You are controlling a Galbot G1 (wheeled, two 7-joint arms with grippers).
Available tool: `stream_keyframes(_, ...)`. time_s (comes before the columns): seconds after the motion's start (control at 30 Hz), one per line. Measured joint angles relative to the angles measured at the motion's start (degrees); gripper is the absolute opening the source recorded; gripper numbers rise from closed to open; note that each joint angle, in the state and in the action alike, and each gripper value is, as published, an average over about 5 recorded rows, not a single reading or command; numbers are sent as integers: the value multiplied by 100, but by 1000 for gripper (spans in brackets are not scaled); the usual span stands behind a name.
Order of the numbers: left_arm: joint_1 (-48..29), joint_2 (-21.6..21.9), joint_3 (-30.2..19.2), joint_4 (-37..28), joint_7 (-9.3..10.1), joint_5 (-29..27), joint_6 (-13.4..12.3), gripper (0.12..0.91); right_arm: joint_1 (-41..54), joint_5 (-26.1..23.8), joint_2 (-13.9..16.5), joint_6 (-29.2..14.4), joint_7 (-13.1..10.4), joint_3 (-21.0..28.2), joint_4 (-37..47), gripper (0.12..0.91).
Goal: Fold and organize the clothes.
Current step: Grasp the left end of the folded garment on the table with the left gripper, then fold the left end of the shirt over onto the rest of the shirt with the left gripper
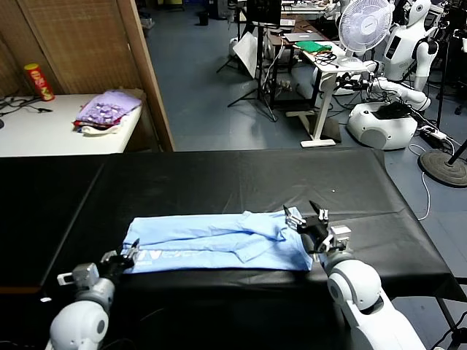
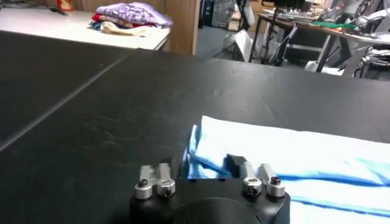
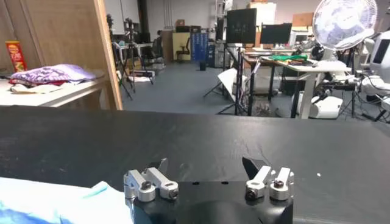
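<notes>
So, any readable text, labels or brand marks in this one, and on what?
None can be read.
White print on the light-blue T-shirt, near the left gripper: too blurred to make out.
Red can on the white side table: label too small to read.

A black-covered table (image 1: 219, 182) stands on a grey-blue floor (image 1: 211, 80). Behind are a wooden partition (image 1: 149, 73), a white fan (image 1: 365, 25) and desks (image 1: 328, 62).

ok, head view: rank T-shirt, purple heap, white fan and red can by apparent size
1. T-shirt, widest by far, though closest to the camera.
2. white fan and purple heap, look alike; not ranked.
3. red can, smallest.
</notes>
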State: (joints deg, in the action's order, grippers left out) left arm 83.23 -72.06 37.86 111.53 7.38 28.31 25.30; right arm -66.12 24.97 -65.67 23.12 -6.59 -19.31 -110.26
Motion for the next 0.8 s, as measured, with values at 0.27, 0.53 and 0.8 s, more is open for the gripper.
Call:
stream_keyframes(0.27,-47,-84,1,-134,-129,-169,30,147,-53,2,-11,-23,31,-45,-47,798)
stream_keyframes(0.53,-27,313,337,-363,-212,-1443,-295,147,-47,51,-42,-2,-19,-81,-172,798)
stream_keyframes(0.8,112,1174,958,-533,-192,-2675,-509,147,-96,59,-117,18,-50,-96,-252,798)
